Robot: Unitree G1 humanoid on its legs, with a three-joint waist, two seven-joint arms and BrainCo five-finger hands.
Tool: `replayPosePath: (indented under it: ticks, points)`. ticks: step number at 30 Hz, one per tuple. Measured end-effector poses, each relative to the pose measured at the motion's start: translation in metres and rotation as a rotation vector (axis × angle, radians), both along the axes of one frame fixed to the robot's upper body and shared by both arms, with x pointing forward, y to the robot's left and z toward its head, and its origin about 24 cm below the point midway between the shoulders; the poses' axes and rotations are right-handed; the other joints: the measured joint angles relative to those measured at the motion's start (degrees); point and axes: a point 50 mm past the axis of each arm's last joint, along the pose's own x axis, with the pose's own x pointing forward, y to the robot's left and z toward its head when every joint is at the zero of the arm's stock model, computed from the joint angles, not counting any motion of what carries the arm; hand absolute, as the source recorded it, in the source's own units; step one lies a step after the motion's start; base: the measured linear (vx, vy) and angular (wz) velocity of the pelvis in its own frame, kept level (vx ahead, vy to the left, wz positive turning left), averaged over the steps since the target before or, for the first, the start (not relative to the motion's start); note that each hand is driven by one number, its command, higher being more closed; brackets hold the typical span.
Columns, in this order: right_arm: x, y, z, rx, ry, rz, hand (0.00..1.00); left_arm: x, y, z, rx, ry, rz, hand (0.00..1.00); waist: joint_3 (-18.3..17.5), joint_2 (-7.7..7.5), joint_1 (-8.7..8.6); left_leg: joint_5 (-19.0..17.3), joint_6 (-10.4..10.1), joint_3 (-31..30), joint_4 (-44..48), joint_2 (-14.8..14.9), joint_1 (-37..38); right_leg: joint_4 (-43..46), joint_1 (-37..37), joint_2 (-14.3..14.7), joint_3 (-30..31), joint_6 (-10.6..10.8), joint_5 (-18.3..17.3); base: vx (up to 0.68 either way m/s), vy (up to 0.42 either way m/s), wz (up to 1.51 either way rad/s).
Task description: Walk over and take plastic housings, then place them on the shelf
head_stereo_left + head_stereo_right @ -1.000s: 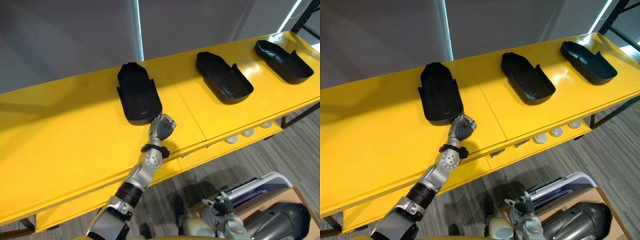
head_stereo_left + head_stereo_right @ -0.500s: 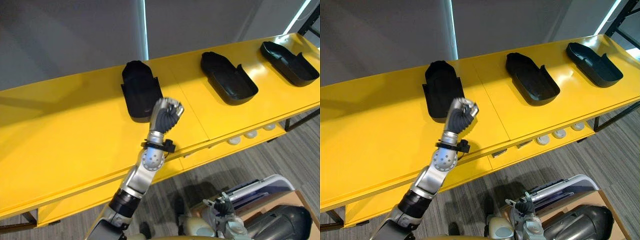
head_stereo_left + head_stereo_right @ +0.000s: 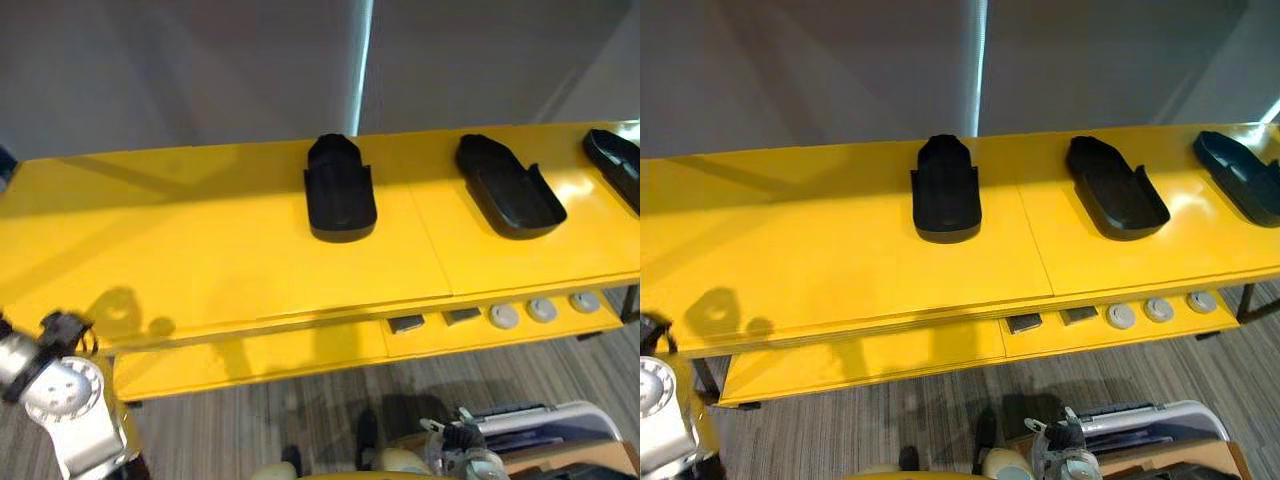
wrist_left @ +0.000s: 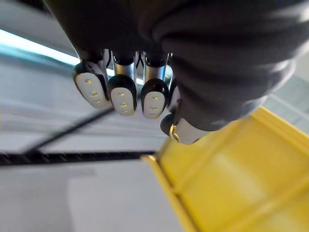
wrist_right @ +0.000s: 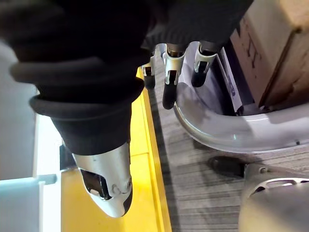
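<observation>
Three black plastic housings lie open side up along the yellow shelf top [image 3: 200, 260]: one in the middle [image 3: 340, 190], a second to its right [image 3: 508, 187], and a third [image 3: 615, 165] cut off at the right edge. My left hand [image 4: 123, 92] is open, its fingers only slightly bent, with nothing in it, off the shelf's left end. Low by the floor, my right hand [image 5: 169, 82] hangs with relaxed fingers beside a white tub, holding nothing; it also shows at the bottom of the left eye view [image 3: 462, 442].
A lower yellow ledge [image 3: 250, 355] runs under the shelf top, with three round white discs [image 3: 540, 310] and two small grey blocks [image 3: 405, 323] on its right part. A white tub [image 3: 545, 418] and a cardboard box [image 5: 270, 48] stand on the grey floor at lower right.
My left arm has pulled back from beside the middle housing and dropped to the lower left. The camera has shifted, so the shelf looks farther off. The housings have stayed in place.
</observation>
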Motion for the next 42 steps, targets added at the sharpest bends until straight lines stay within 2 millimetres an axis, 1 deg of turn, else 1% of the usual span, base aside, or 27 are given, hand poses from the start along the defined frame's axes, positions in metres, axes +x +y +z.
replayPosePath:
  ticks: [2, 3, 4, 5, 6, 8, 9, 11, 14, 19, 21, 25, 28, 29, 30, 31, 32, 33, 34, 35, 36, 37, 38, 39, 40, 41, 42]
  points:
    - [-0.003, 0.002, 0.000, 0.003, 0.019, 0.003, 0.00, -0.022, -0.007, -0.068, -0.239, 0.272, -0.043, 0.00, -0.65, -0.04, 0.01, -0.68, 0.31, 0.35, 0.74, 0.23, -0.01, 0.01, 0.40, 0.02, -0.53, -0.11, -0.36, 0.00, 0.016, 0.07]
    - [-0.004, 0.003, 0.001, 0.006, 0.019, 0.003, 0.00, -0.028, -0.014, -0.091, -0.339, 0.341, -0.073, 0.00, -0.69, -0.07, 0.05, -0.90, 0.37, 0.54, 1.15, 0.37, -0.07, 0.02, 0.52, 0.09, -0.58, -0.15, -0.56, 0.00, 0.002, -0.03]
    - [-0.004, 0.004, 0.001, 0.009, 0.018, 0.003, 0.00, -0.032, -0.019, -0.105, -0.396, 0.390, -0.096, 0.00, -0.70, -0.05, 0.05, -1.07, 0.32, 0.65, 1.54, 0.48, -0.10, 0.02, 0.63, 0.15, -0.63, -0.19, -0.60, 0.00, 0.000, 0.00]
    - [-0.004, 0.005, 0.001, 0.011, 0.020, 0.011, 0.00, -0.038, -0.032, -0.130, -0.496, 0.477, -0.148, 0.00, -0.72, -0.03, -0.03, -1.20, 0.05, 0.71, 1.95, 0.66, 0.01, 0.02, 0.95, 0.23, -0.66, -0.16, -0.66, 0.00, 0.000, 0.00]
    - [-0.004, 0.006, 0.001, 0.017, 0.021, 0.015, 0.00, -0.041, -0.047, -0.149, -0.575, 0.554, -0.217, 0.00, -0.96, 0.06, -0.07, -1.22, -0.20, 0.92, 2.19, 0.81, 0.10, 0.02, 1.09, 0.35, -0.66, 0.05, -0.83, -0.02, -0.003, -0.03]
    - [-0.006, 0.005, 0.001, 0.020, 0.021, 0.016, 0.00, -0.040, -0.073, -0.171, -0.652, 0.651, -0.342, 0.00, -1.51, 0.31, -0.18, -1.18, -0.30, 1.08, 2.19, 0.88, 0.13, 0.01, 1.07, 0.42, -0.62, 0.38, -1.07, -0.02, -0.002, -0.05]
    - [-0.006, 0.005, 0.001, 0.020, 0.020, 0.016, 0.00, -0.036, -0.088, -0.180, -0.672, 0.706, -0.423, 0.00, -1.68, 0.50, -0.19, -1.18, -0.30, 1.24, 2.18, 0.90, 0.23, 0.00, 1.06, 0.45, -0.54, 0.37, -1.08, -0.02, 0.003, -0.05]
    - [-0.005, 0.005, 0.002, 0.021, 0.014, 0.016, 0.00, -0.031, -0.101, -0.187, -0.677, 0.759, -0.495, 0.00, -1.65, 0.61, -0.22, -1.19, -0.33, 1.37, 2.06, 0.95, 0.28, -0.06, 0.98, 0.53, -0.36, 0.36, -1.08, -0.02, 0.002, -0.05]
    - [-0.004, 0.005, 0.002, 0.021, 0.009, 0.015, 0.00, -0.022, -0.109, -0.191, -0.647, 0.814, -0.559, 0.00, -1.63, 0.80, -0.29, -0.95, -0.66, 1.44, 1.18, 1.03, 0.86, -0.23, 0.98, 0.73, 0.05, 0.11, -1.25, -0.02, -0.002, -0.04]
    - [-0.004, 0.005, 0.002, 0.019, 0.002, 0.014, 0.00, -0.017, -0.124, -0.197, -0.585, 0.917, -0.680, 0.00, -1.74, 1.07, -0.42, -0.71, -1.01, 1.45, 0.06, 1.05, 1.53, -0.26, 0.84, 0.94, 0.70, 0.11, -1.26, 0.01, 0.009, -0.06]
    - [-0.005, 0.005, 0.001, 0.018, 0.002, 0.014, 0.00, -0.014, -0.127, -0.197, -0.556, 0.941, -0.714, 0.00, -1.74, 1.07, -0.55, -0.59, -1.18, 1.52, -0.48, 1.05, 1.93, -0.26, 0.88, 1.01, 0.87, 0.15, -1.29, 0.04, 0.020, -0.04]
    - [-0.004, 0.005, 0.002, 0.018, -0.004, 0.010, 0.00, -0.007, -0.129, -0.196, -0.516, 0.962, -0.755, 0.00, -1.59, 1.17, -1.97, -0.69, -1.10, 1.22, -0.19, 0.99, 1.90, -0.17, 0.99, 0.98, 0.72, 0.32, -1.66, 0.05, 0.029, 0.01]
    - [-0.002, 0.005, 0.003, 0.012, -0.015, -0.005, 0.00, 0.006, -0.131, -0.192, -0.466, 0.957, -0.792, 0.00, -0.97, 1.36, -2.14, -2.27, -1.04, 1.02, 3.58, 1.13, 0.43, 0.02, 0.84, 1.06, 1.07, 0.45, -1.80, 0.05, 0.039, -0.02]
    - [-0.001, 0.005, 0.003, 0.011, -0.018, -0.006, 0.00, 0.007, -0.132, -0.192, -0.461, 0.957, -0.796, 0.00, -0.91, 1.46, -2.16, -2.78, -1.01, 1.00, 4.77, 1.16, -0.01, 0.04, 0.63, 1.09, 1.38, 0.42, -1.77, 0.05, 0.049, -0.31]
    - [0.005, 0.005, 0.005, 0.010, -0.037, -0.004, 0.00, 0.011, -0.131, -0.189, -0.448, 0.939, -0.797, 0.00, -0.63, 1.15, -1.58, -3.17, -0.84, -1.07, 7.94, 0.55, -1.65, 0.37, -0.40, 0.99, 3.35, 0.13, -1.18, 0.03, 0.045, -0.51]
    - [0.010, 0.006, 0.007, 0.009, -0.048, 0.002, 0.00, 0.013, -0.131, -0.186, -0.438, 0.925, -0.797, 0.00, -0.40, 0.95, -1.42, -3.19, -0.80, -2.76, 9.06, -0.17, -2.20, 1.15, -1.28, 0.88, 4.56, 0.12, -1.12, 0.00, 0.038, -0.86]
    - [0.019, 0.007, 0.011, 0.003, -0.080, 0.021, 0.00, 0.017, -0.132, -0.183, -0.426, 0.902, -0.799, 0.00, 0.38, 1.10, -1.28, -3.63, -0.93, -6.70, 10.40, -0.47, -2.85, 3.04, -2.85, 0.81, 6.51, 0.19, -1.08, -0.05, 0.029, -0.91]
    - [0.026, 0.006, 0.016, -0.003, -0.114, 0.028, 0.00, 0.019, -0.135, -0.181, -0.422, 0.886, -0.806, 0.00, 0.78, 1.63, -1.46, -4.69, -1.63, -9.11, 10.37, -0.75, -2.82, 4.32, -4.14, 0.96, 7.92, 0.37, -1.15, -0.06, 0.041, -0.79]
    - [0.030, 0.004, 0.019, -0.012, -0.133, 0.031, 0.00, 0.021, -0.136, -0.180, -0.419, 0.879, -0.813, 0.00, 0.89, 1.89, -1.73, -5.38, -1.49, -9.57, 10.34, -0.83, -2.82, 4.62, -4.77, 1.07, 8.50, 0.57, -1.04, -0.07, 0.086, -0.61]
    - [0.038, 0.004, 0.026, -0.016, -0.176, 0.035, 0.00, 0.029, -0.140, -0.176, -0.404, 0.854, -0.831, 0.00, 1.17, 2.14, -2.13, -6.90, -0.39, -9.67, 10.52, -0.95, -2.86, 4.67, -5.72, 1.26, 9.50, 1.11, -0.61, -0.08, 0.129, -0.45]
    - [0.046, 0.008, 0.033, -0.009, -0.226, 0.041, 0.00, 0.037, -0.143, -0.172, -0.385, 0.834, -0.846, 0.00, 1.66, 1.52, -2.17, -7.33, 0.15, -8.56, 11.92, -1.34, -3.53, 4.95, -6.44, 1.11, 10.61, 1.59, -0.27, -0.13, 0.165, -0.61]
    - [0.056, 0.012, 0.043, -0.004, -0.291, 0.055, 0.00, 0.042, -0.144, -0.168, -0.369, 0.814, -0.853, 0.00, 2.09, 0.95, -1.86, -8.29, 0.46, -7.21, 13.76, -1.63, -4.17, 5.43, -7.22, 1.24, 12.34, 1.97, 0.13, -0.14, 0.145, -0.86]
    - [0.072, 0.021, 0.057, 0.005, -0.386, 0.076, 0.00, 0.045, -0.145, -0.165, -0.354, 0.794, -0.853, 0.00, 2.32, 0.51, -1.57, -10.01, 1.03, -4.97, 17.40, -2.03, -5.74, 6.01, -8.59, 1.76, 14.97, 2.27, 0.96, -0.15, 0.113, -0.96]
    - [0.080, 0.026, 0.063, 0.011, -0.428, 0.093, 0.00, 0.045, -0.145, -0.164, -0.352, 0.787, -0.853, 0.00, 2.36, 0.36, -1.38, -10.93, 1.35, -3.57, 19.13, -1.92, -6.70, 6.05, -9.24, 2.11, 16.35, 2.35, 1.67, -0.25, 0.163, -1.26]
    - [0.099, 0.039, 0.076, 0.022, -0.504, 0.142, 0.00, 0.047, -0.145, -0.162, -0.343, 0.775, -0.855, 0.00, 2.55, -0.22, -0.86, -12.22, 2.25, -0.40, 22.17, -1.85, -8.65, 5.43, -10.89, 2.48, 18.55, 2.30, 1.98, -0.32, 0.196, -1.13]
    - [0.105, 0.045, 0.081, 0.025, -0.526, 0.168, 0.00, 0.049, -0.145, -0.160, -0.339, 0.767, -0.856, 0.00, 2.85, -0.66, -0.63, -12.51, 2.68, 1.26, 23.21, -1.81, -9.33, 5.46, -11.69, 2.26, 18.21, 1.67, 1.48, -0.33, 0.198, -1.34]
    - [0.116, 0.056, 0.088, 0.030, -0.561, 0.210, 0.00, 0.051, -0.144, -0.159, -0.332, 0.763, -0.856, 0.00, 3.35, -1.13, -0.04, -12.18, 3.67, 3.46, 23.68, -1.66, -10.33, 5.45, -12.88, 1.99, 17.37, 0.06, -1.14, -0.27, 0.106, -1.06]
